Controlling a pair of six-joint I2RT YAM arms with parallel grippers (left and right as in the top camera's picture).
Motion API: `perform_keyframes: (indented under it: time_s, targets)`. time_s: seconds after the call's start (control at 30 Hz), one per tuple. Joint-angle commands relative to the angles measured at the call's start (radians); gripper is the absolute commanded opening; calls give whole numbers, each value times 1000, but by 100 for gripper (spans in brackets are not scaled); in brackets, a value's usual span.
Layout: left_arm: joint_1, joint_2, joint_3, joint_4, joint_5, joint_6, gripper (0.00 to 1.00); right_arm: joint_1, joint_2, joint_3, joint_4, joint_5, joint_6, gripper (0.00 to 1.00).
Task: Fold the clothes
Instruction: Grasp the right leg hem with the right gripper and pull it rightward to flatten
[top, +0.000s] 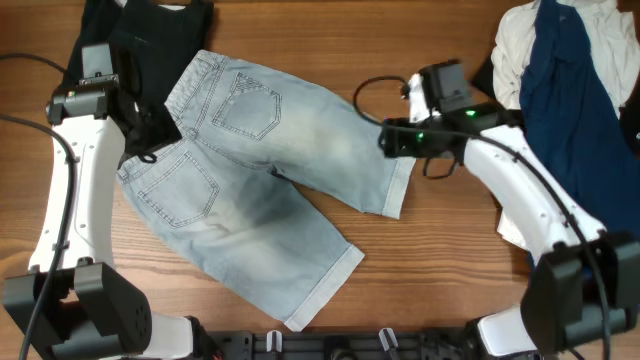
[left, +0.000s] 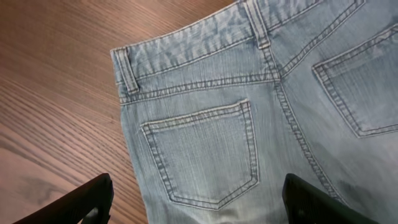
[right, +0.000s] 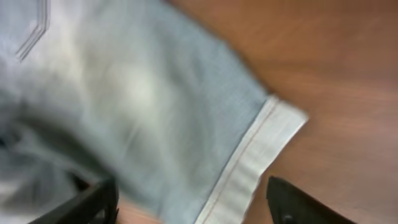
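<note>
The pale blue denim shorts (top: 260, 170) lie spread flat on the wooden table, back pockets up, waistband at the left, cuffed hems at the right and front. My left gripper (top: 150, 135) is open above the waistband edge; its wrist view shows a back pocket (left: 205, 155) between the open fingers (left: 199, 205). My right gripper (top: 392, 140) is open over the upper leg's cuffed hem (right: 255, 155), its fingers (right: 193, 202) on either side of the hem. Neither holds cloth.
A black garment (top: 150, 40) lies at the back left, partly under the waistband. A heap of white and dark blue clothes (top: 570, 80) sits at the back right. Bare wood (top: 440, 270) lies front right.
</note>
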Motion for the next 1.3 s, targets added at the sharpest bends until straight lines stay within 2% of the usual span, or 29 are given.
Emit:
perform_keyframes:
  time_s: [0.0, 0.1, 0.23, 0.5, 0.73, 0.87, 0.97, 1.0, 1.03, 1.1, 1.13, 1.27]
  targets:
    - [-1, 6, 3, 8, 8, -2, 88, -28, 114, -34, 74, 26, -84, 69]
    - [-1, 6, 3, 14, 8, -2, 88, -29, 209, -34, 162, 27, -98, 65]
    - [-1, 6, 3, 13, 8, -2, 90, -29, 320, -34, 264, 95, -87, 64]
    - [-1, 6, 3, 15, 8, -2, 92, -39, 450, -34, 348, 253, -73, 61]
    - [-1, 6, 3, 37, 55, -2, 95, -156, 590, -14, 650, 229, -121, 56]
    - [-1, 6, 3, 77, 128, -2, 95, -227, 607, 58, 703, 200, -125, 56]
    - [-1, 6, 3, 109, 150, -2, 96, -279, 607, 159, 673, 163, -126, 57]
    - [-1, 6, 3, 114, 150, -2, 96, -296, 607, 212, 631, 132, -134, 61]
    - [-1, 6, 3, 121, 149, -2, 96, -307, 607, 262, 584, 99, -148, 70]
    - [-1, 6, 3, 128, 139, 10, 97, -318, 599, 385, 439, 58, -155, 96]
    - [0, 6, 3, 129, 120, 10, 97, -318, 587, 450, 354, 34, -173, 100]
    - [0, 5, 3, 123, 92, 46, 98, -306, 497, 608, 85, -48, -176, 100]
